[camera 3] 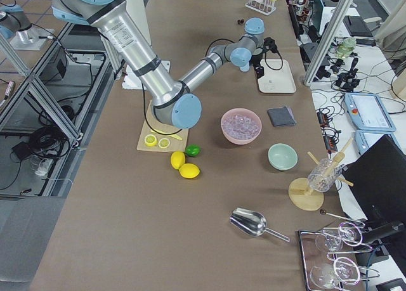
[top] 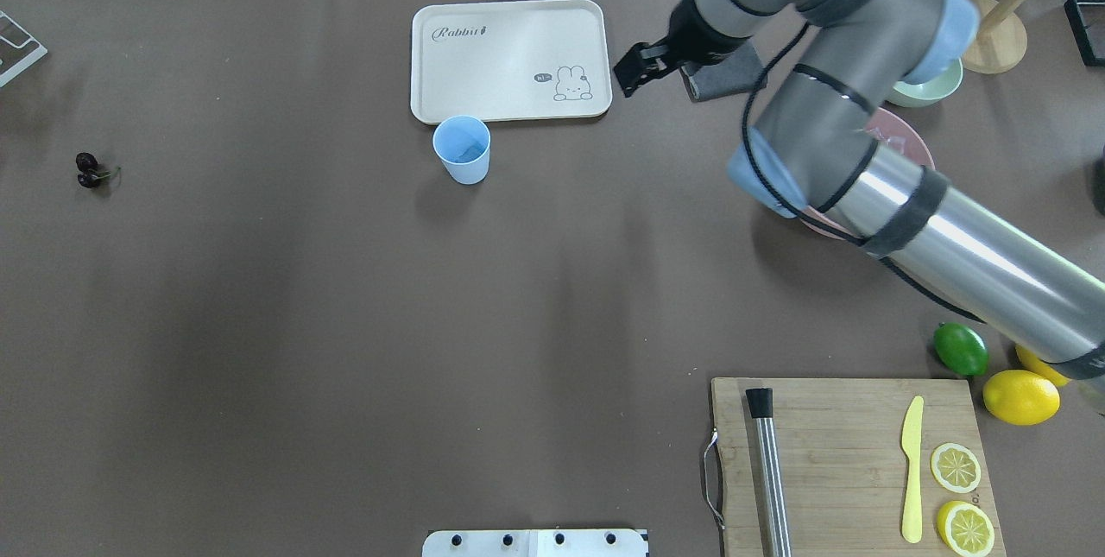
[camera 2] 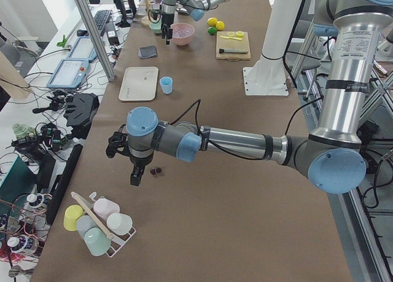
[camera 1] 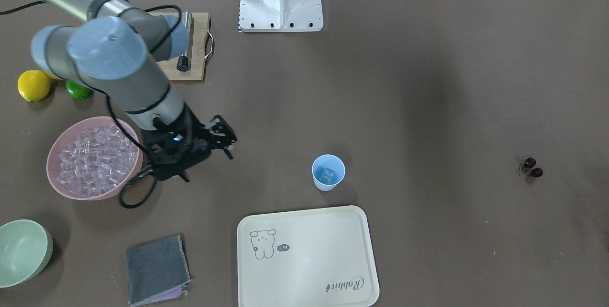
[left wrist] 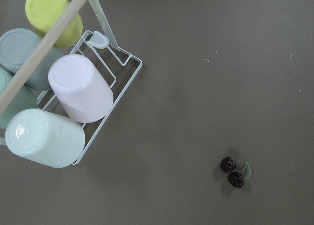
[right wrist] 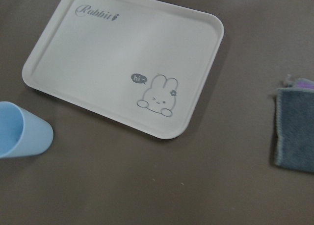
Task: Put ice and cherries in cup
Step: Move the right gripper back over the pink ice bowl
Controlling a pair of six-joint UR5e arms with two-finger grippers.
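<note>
The light blue cup (camera 1: 328, 172) stands on the brown table just off the cream tray's edge, with one clear ice cube (camera 1: 326, 174) inside. It also shows in the overhead view (top: 462, 149). Many more ice cubes (camera 1: 93, 159) fill the pink bowl (camera 1: 54, 178). My right gripper (camera 1: 227, 147) hovers between that bowl and the cup, open and empty. The dark cherries (camera 1: 532, 167) lie alone on the table far from the cup and show in the left wrist view (left wrist: 231, 171). My left gripper (camera 2: 136, 179) hangs just beside the cherries (camera 2: 155, 170); it is open.
A cream rabbit tray (top: 509, 56) lies beyond the cup, with a grey cloth (camera 1: 157, 269) and a pale green bowl (camera 1: 21, 252) near the pink bowl. A cutting board (top: 846, 462), a lime (top: 960, 348) and lemons sit near the robot. A wire rack of cups (left wrist: 64, 102) stands near the cherries.
</note>
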